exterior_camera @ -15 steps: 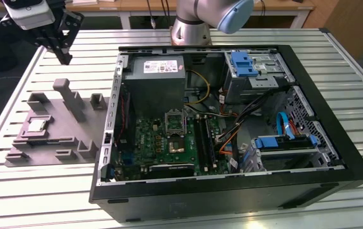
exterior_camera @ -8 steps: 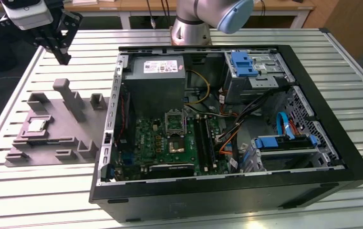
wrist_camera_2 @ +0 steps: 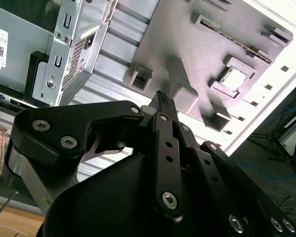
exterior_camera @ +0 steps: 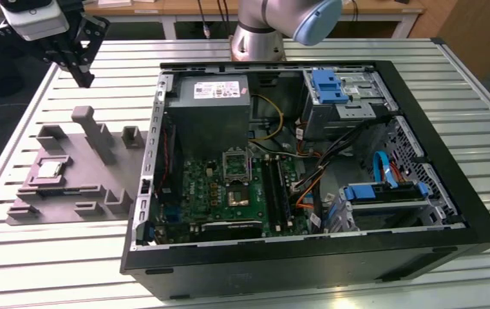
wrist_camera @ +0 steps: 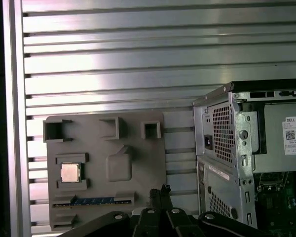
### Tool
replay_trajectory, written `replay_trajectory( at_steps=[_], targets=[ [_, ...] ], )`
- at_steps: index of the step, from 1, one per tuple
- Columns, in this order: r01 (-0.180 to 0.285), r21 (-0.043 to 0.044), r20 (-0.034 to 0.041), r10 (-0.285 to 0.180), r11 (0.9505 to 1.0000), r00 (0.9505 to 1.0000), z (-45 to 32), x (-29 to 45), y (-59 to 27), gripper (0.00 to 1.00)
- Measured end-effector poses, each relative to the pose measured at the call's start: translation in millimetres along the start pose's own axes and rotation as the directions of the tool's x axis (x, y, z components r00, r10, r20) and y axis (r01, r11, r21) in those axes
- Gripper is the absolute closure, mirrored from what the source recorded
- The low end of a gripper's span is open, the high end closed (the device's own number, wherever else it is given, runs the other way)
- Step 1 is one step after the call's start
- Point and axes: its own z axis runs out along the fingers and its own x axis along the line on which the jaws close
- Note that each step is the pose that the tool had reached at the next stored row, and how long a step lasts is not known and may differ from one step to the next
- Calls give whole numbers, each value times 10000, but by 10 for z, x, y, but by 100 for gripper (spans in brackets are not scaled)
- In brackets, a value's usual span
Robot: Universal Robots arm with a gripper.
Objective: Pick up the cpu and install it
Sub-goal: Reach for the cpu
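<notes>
End effector [exterior_camera: 84, 80]: clenched on nothing, held above the surface [exterior_camera: 47, 251].
Cpu [exterior_camera: 49, 169]: seated in a grey tray [exterior_camera: 73, 193] recess, near the surface's edge, beside the computer case [exterior_camera: 451, 193].

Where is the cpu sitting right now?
The cpu sits in a square recess of the grey fixture plate, to the exterior view's left of the black computer case, on the slatted table.
</notes>
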Motion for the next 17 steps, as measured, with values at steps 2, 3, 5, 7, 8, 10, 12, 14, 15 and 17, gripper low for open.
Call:
replay_trajectory(
  at_steps=[2, 3, 5, 7, 8, 10, 12, 14, 15, 17],
  targets=[
    [0, 0, -1, 0, 10000, 10000, 0, 7, 0, 89],
    [0, 0, 0, 0, 10000, 10000, 0, 10, -1, 89],
    [0, 1, 0, 0, 10000, 10000, 0, 16, -1, 89],
    [0, 0, 0, 0, 10000, 10000, 0, 23, -2, 89],
    [0, 0, 0, 0, 10000, 10000, 0, 26, -2, 89],
    [0, 0, 0, 0, 10000, 10000, 0, 33, -3, 89],
    [0, 0, 0, 0, 10000, 10000, 1, 40, -3, 89],
    [0, 0, 0, 0, 10000, 10000, 1, 46, -4, 89],
    [0, 1, 0, 0, 10000, 10000, 1, 49, -4, 89],
    [0, 0, 0, 0, 10000, 10000, 1, 55, -4, 89]
  ],
)
